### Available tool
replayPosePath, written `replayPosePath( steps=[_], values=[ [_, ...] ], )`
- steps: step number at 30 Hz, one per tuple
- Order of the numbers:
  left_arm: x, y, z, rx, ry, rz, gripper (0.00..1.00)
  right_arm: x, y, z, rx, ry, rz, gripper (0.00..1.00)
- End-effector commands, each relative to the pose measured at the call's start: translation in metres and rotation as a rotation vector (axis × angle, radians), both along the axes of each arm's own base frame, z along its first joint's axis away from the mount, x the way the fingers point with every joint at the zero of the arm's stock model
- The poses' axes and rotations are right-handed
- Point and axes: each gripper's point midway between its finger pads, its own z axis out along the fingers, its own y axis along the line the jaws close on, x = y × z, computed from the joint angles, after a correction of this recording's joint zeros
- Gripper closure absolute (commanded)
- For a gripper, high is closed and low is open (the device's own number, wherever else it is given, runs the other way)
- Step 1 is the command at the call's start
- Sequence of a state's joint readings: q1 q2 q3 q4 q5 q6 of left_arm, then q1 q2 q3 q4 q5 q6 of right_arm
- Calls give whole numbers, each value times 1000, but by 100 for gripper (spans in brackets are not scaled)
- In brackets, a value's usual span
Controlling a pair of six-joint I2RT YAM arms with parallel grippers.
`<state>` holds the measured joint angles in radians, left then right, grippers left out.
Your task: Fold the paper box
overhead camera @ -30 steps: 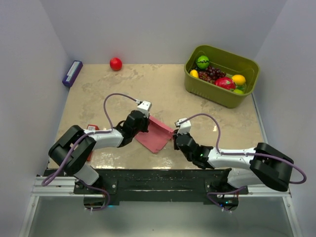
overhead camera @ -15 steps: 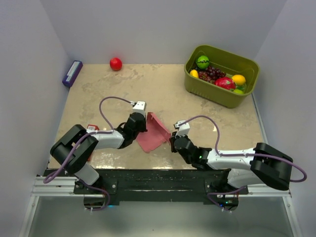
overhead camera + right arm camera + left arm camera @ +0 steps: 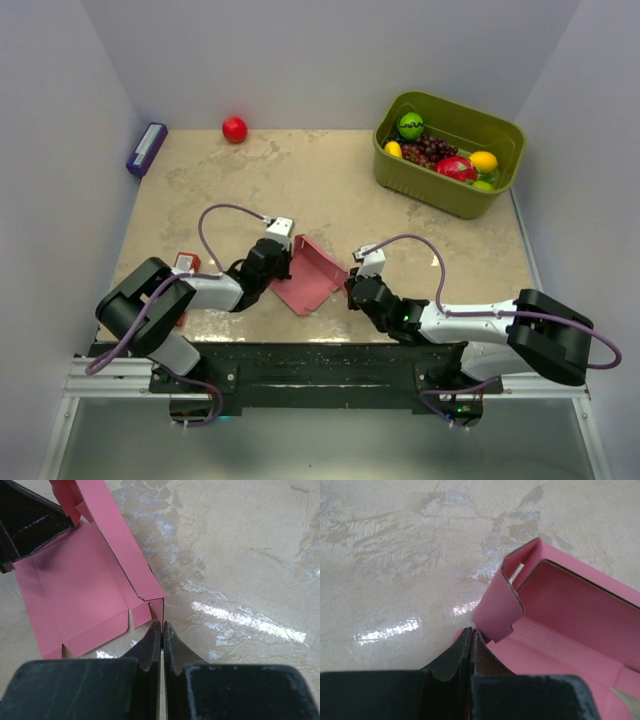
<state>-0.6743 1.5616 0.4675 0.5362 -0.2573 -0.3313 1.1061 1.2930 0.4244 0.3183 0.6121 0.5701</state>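
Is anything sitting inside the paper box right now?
Nothing shows. The left wrist view sees only the bare pink floor and raised walls of the paper box. The near corner is hidden behind the left gripper, which is shut and empty at the box's edge.

right hand (image 3: 160,630) pinches the paper box (image 3: 80,590) at its corner.

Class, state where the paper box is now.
In the top view, the paper box lies front-centre on the table, between the left gripper and the right gripper, only the right one shut on an edge.
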Motion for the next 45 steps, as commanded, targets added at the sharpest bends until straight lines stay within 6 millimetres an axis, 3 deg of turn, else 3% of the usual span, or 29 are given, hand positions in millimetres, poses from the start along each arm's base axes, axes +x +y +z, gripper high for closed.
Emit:
replayPosePath(
  steps=[1,3,4,7,9,12,17,24,30,36,40,42,45],
  values=[
    [-12,-6,19,-29,-40,-100,88,6,0,13,-2,-35,-17,100],
    [-19,-5,27,-44,-51,-128,65,6,-2,16,-15,-52,2,100],
    [-27,0,21,-25,-33,-144,49,4,-4,15,-23,-55,13,100],
    [-35,5,28,-30,-54,-175,33,2,-3,22,-16,-80,57,100],
    [-37,3,42,-86,-96,-210,32,1,-3,27,-7,-93,83,100],
    [-35,16,50,-126,-95,-165,29,0,-7,27,-10,-89,111,100],
    [-37,11,63,-164,-119,-240,24,0,-6,29,-7,-97,151,100],
    [-21,-5,75,-146,-131,-309,23,3,2,25,-51,-93,184,100],
    [-4,-7,64,-90,-105,-300,32,2,6,25,-47,-91,203,100],
    [-4,-7,51,-61,-52,-310,57,4,7,23,-63,-87,198,100],
    [-6,-3,52,-65,-75,-295,80,7,4,24,-58,-88,164,100],
    [-10,-3,52,-86,-81,-297,89,8,0,25,-49,-76,127,93],
    [-11,-2,56,-108,-100,-273,98,10,-5,34,-19,-57,65,53]
  ],
)
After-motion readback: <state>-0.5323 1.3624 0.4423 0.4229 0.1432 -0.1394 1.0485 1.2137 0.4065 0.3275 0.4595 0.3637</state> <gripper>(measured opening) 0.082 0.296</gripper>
